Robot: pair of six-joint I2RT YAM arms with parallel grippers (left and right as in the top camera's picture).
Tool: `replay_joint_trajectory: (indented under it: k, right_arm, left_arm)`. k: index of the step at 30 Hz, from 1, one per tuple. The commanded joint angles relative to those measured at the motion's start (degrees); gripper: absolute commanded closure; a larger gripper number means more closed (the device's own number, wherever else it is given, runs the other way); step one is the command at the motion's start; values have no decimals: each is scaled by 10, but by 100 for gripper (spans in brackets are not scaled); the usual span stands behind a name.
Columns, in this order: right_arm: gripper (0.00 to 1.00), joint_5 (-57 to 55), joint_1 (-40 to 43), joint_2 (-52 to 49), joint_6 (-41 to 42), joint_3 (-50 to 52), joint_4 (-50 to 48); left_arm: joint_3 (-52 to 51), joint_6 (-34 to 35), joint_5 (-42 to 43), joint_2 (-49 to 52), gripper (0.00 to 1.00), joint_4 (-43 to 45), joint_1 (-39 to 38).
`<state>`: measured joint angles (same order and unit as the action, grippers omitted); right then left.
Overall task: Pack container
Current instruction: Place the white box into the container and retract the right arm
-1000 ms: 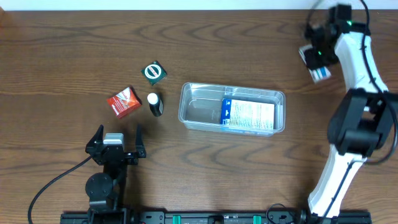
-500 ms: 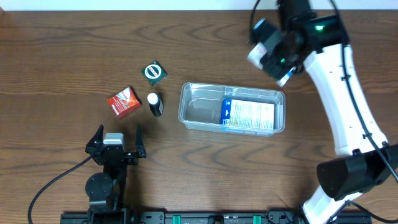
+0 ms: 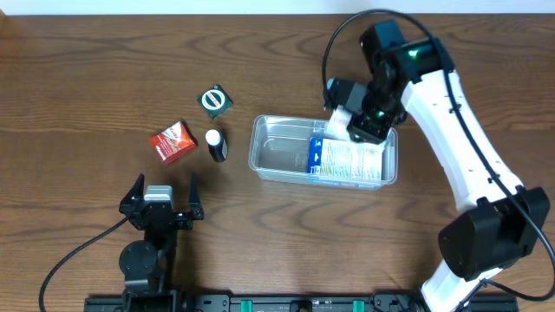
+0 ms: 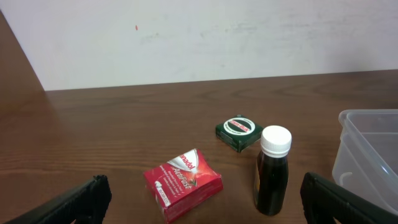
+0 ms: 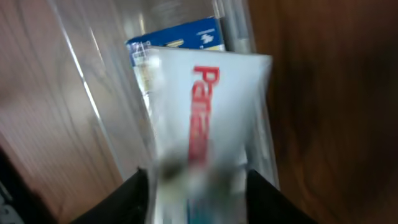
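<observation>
Clear plastic container, rounded corners, holds 1 blue-white box; right claw is letting go of a white packet.

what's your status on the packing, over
Right hand letting go of white packet, over the container. Left hand open, idle. Blue box already inside. Red box, green box, bottle outside, none in the way.

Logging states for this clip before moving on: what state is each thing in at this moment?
container: open, no lid, blue-and-white box lying inside.
white packet: being released over the container.
right gripper: opening, letting go of the white packet.
left gripper: open, holding nothing.
dark bottle: upright, white cap on.
red box: closed, lying flat.
green box: closed, lying flat.
</observation>
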<state>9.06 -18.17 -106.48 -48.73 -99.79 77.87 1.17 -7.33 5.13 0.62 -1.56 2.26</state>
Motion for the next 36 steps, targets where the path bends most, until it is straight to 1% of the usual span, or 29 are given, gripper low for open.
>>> replay_joint_trajectory:
  k: [1,6,10,12,14,17,20,24,26,27,28,33,36]
  right_arm:
    - [46,19,-2,-5,-49,41,-19]
    - [47,19,-2,-5,-62,95,-57]
    - [50,19,-2,-5,-62,103,-70]
    - [54,19,-2,-5,-62,101,-70]
    - [62,20,-5,-4,-56,99,-70]
    - [62,33,-16,-3,-18,91,-71]
    - [60,53,-35,-3,56,69,-69]
    - [51,5,-49,-3,172,9,-47]
    - [27,-20,-45,-2,238,-27,-43]
    - [4,-35,-40,-2,276,-44,-43]
    - [1,-47,-33,-2,313,-63,-43]
    - [1,-108,30,-2,465,-122,-70]
    - [1,-112,81,-2,486,-127,-110]
  left_arm:
    - [-9,5,4,-3,2,-21,3]
    - [-9,5,4,-3,2,-21,3]
    - [-9,5,4,-3,2,-21,3]
    - [-9,5,4,-3,2,-21,3]
    - [-9,5,4,-3,2,-21,3]
    - [-9,5,4,-3,2,-21,3]
    - [-9,5,4,-3,2,-21,3]
    - [-9,5,4,-3,2,-21,3]
    - [-9,5,4,-3,2,-21,3]
    - [-9,5,4,-3,2,-21,3]
    - [-9,5,4,-3,2,-21,3]
    - [-9,5,4,-3,2,-21,3]
    - [-9,5,4,-3,2,-21,3]
